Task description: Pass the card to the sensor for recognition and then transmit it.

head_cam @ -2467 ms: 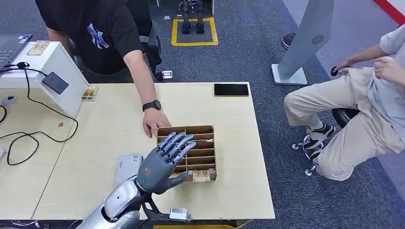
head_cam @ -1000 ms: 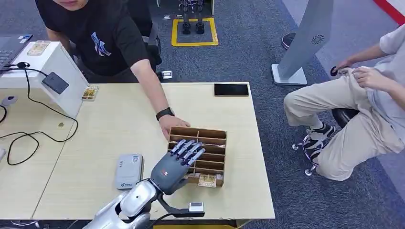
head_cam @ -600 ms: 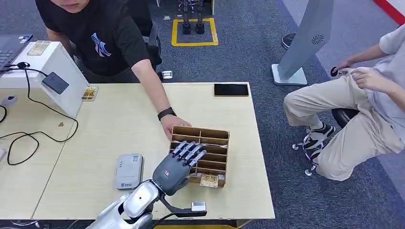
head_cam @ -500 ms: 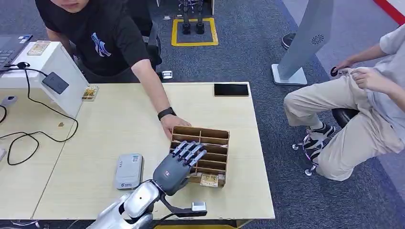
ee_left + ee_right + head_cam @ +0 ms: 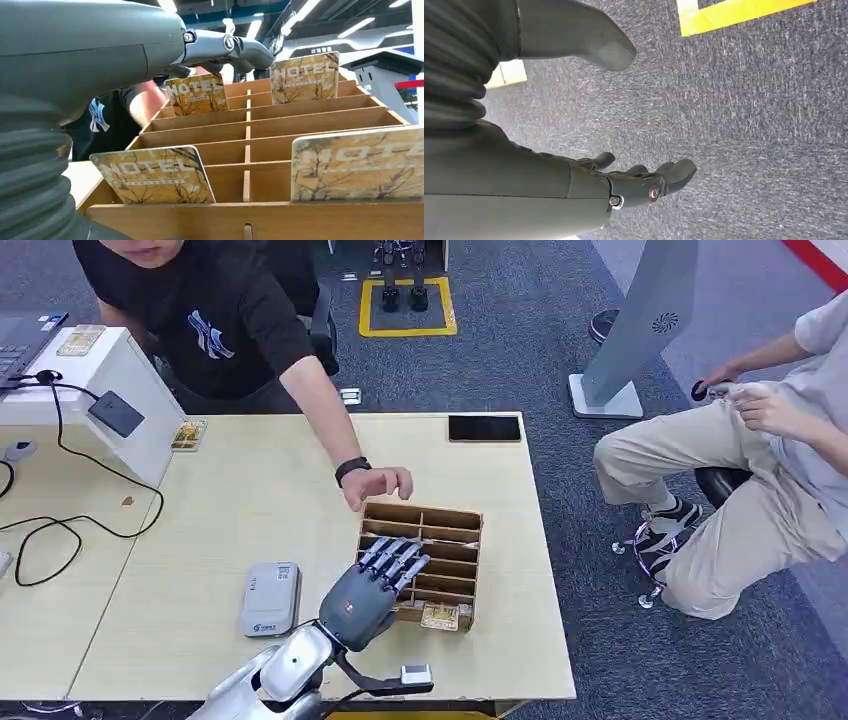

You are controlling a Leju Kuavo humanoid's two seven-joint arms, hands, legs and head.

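Card (image 5: 436, 617): thin, stiff, light and probably slick, standing on edge in the near slot of the wooden rack (image 5: 470, 540), best pinched by its exposed upper edge; left hand (image 5: 365, 590) above, fingers spread, empty; right hand (image 5: 624, 185) loose, empty.

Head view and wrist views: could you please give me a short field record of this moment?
left hand: open, fingers spread over the card box, holding nothing
right hand: open, hanging above carpet
cards: several stand upright in the box slots, one nearest the left hand
person's hand: above the box's far edge; contact unclear
reader: flat on the table, beside the box
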